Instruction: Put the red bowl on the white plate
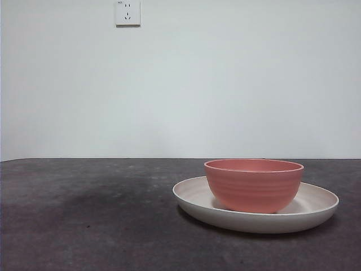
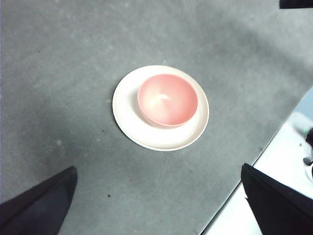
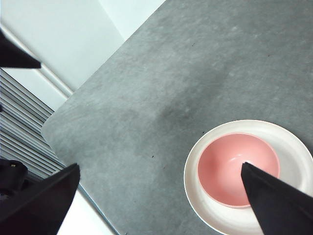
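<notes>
Front view: the red bowl (image 1: 254, 184) sits upright on the white plate (image 1: 192, 199), right of centre on the dark table (image 1: 84, 214). Left wrist view: the left gripper (image 2: 159, 205) hangs high, jaws wide apart, empty. Right wrist view: the right gripper (image 3: 161, 205) likewise spread, holding nothing, above the bowl.

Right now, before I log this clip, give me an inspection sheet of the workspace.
Surface: dark grey mat, faintly mottled.
Job's things: bowl upright on the plate, a bit off centre.
Clutter: nothing seen.
Grippers: left gripper open, high above the mat; right gripper open, above the plate's side; both empty.
Cables: nothing seen.
Surroundings: white wall, socket.
</notes>
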Motion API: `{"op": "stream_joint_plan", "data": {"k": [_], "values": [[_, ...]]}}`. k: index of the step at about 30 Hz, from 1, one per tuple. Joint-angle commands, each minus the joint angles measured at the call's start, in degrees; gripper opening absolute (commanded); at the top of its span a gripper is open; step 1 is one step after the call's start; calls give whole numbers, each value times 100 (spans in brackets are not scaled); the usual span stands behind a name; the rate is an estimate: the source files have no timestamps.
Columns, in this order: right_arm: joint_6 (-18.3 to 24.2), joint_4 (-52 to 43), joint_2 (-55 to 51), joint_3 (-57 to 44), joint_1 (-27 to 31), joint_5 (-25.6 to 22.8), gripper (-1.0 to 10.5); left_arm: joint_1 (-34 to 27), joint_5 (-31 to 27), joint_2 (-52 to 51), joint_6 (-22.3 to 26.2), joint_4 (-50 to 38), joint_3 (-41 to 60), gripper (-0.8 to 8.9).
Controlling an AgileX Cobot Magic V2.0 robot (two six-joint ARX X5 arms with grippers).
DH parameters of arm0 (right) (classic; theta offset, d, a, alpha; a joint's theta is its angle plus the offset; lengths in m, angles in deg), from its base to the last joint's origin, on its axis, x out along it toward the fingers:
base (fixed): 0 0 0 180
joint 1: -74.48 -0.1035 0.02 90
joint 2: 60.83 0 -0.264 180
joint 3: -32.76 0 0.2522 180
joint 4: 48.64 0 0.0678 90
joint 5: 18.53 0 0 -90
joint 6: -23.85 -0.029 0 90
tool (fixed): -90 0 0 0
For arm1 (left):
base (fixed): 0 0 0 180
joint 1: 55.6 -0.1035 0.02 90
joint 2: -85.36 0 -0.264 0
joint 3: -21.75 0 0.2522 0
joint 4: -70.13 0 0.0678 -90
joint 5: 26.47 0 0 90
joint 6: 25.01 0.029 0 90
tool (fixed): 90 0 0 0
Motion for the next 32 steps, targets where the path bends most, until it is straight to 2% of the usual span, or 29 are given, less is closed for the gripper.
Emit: {"op": "stream_joint_plan", "data": {"k": [1, 6, 10, 23, 29, 32], "values": [[44, -39, 24, 101, -20, 11, 552, 24, 35, -470, -393, -319, 520, 593], [42, -37, 24, 101, -20, 9, 552, 24, 35, -1392, -833, -514, 1482, 593], [44, -42, 24, 101, -20, -13, 552, 24, 35, -1923, -1141, -494, 1871, 593], [39, -37, 103, 101, -20, -57, 552, 24, 116, -2256, -1226, -326, 1904, 590], [-310, 162, 282, 101, -13, -750, 552, 24, 114, -2256, -1213, -332, 1902, 591], [-437, 271, 522, 101, 15, -909, 552, 24, 114, -2256, -1215, -332, 1902, 591]]}}
